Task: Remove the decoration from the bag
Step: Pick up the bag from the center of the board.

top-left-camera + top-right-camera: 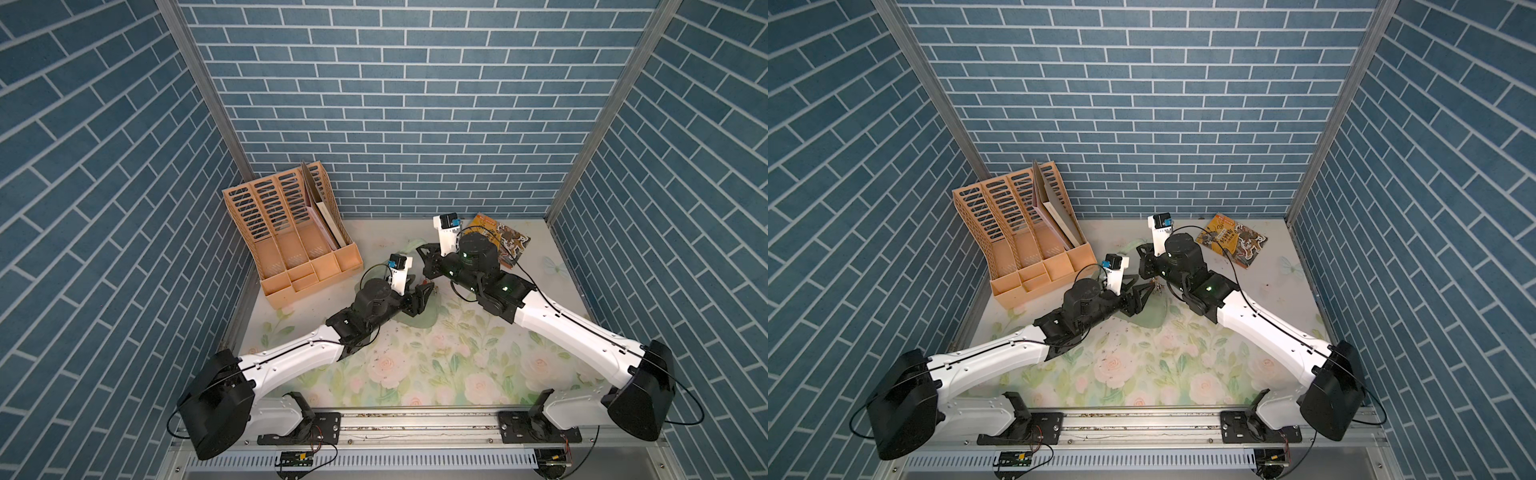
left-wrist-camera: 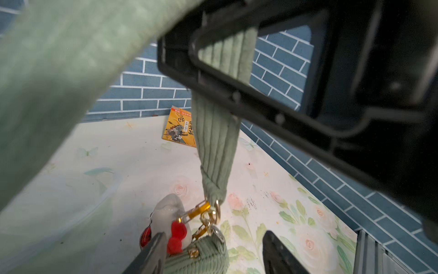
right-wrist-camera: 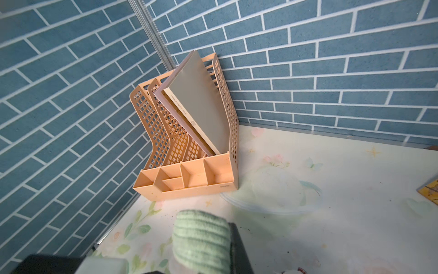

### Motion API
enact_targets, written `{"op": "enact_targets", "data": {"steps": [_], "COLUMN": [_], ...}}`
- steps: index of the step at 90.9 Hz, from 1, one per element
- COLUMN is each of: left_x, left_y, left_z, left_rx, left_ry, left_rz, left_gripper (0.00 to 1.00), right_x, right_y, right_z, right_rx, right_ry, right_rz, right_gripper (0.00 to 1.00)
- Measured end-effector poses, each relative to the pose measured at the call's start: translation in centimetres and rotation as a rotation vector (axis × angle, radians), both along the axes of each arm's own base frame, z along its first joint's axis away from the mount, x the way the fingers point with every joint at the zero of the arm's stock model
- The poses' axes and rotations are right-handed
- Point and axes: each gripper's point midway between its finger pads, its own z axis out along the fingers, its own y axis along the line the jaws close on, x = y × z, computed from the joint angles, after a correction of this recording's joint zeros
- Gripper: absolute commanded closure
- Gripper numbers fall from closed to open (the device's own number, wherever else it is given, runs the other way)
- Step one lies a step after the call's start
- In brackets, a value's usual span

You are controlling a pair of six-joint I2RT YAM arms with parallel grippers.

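The sage-green corduroy bag [image 2: 201,259] lies low between the arms, and a patch of it [image 1: 417,322] shows under the left arm in a top view. Its strap [image 2: 214,142] rises taut into my right gripper [image 3: 203,251], which is shut on it. The decoration [image 2: 168,214], a pale grey charm with a red bow, hangs from gold clasps [image 2: 208,217] at the bag's end. My left gripper [image 2: 214,237] is open and straddles that end. One of its fingers [image 2: 151,255] lies right against the charm.
A peach file rack [image 1: 291,245] holding folders stands at the back left corner. A yellow illustrated book [image 1: 498,241] lies flat at the back right. Both arms meet over the middle of the flowered tablecloth [image 1: 436,374]. Brick-patterned walls enclose three sides.
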Motion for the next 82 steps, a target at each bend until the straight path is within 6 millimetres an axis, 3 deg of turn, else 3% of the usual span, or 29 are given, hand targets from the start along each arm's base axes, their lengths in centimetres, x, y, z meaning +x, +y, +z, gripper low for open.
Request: {"op": "enact_targets", "data": {"steps": [27, 41, 54, 63, 68, 82], "left_x": [0.6, 0.7, 0.6, 0.6, 0.7, 0.7], "left_y": [0.0, -0.4, -0.8, -0.8, -0.9, -0.7], "left_z": [1.3, 2.2, 2.1, 1.6, 1.4, 1.0], "left_rx": [-0.041, -0.053, -0.043, -0.023, -0.021, -0.008], "left_ry": [-0.022, -0.037, -0.041, -0.035, -0.022, -0.002], "left_rz": [0.02, 0.006, -0.022, -0.042, -0.052, -0.068], "left_gripper": [0.68, 0.77, 0.8, 0.65, 0.64, 0.78], "right_x": [-0.8, -1.0, -1.0, -1.0, -1.0, -1.0], "right_y": [0.6, 0.5, 0.5, 0.5, 0.5, 0.5], "right_z": [0.2, 0.5, 0.6, 0.6, 0.6, 0.7], "right_rx": [0.032, 0.044, 0.046, 0.046, 0.045, 0.047], "right_ry": [0.026, 0.028, 0.027, 0.027, 0.027, 0.026], "right_rz": [0.006, 0.006, 0.006, 0.006, 0.006, 0.006], "right_gripper": [1.0, 1.0, 1.0, 1.0, 1.0, 1.0]}}
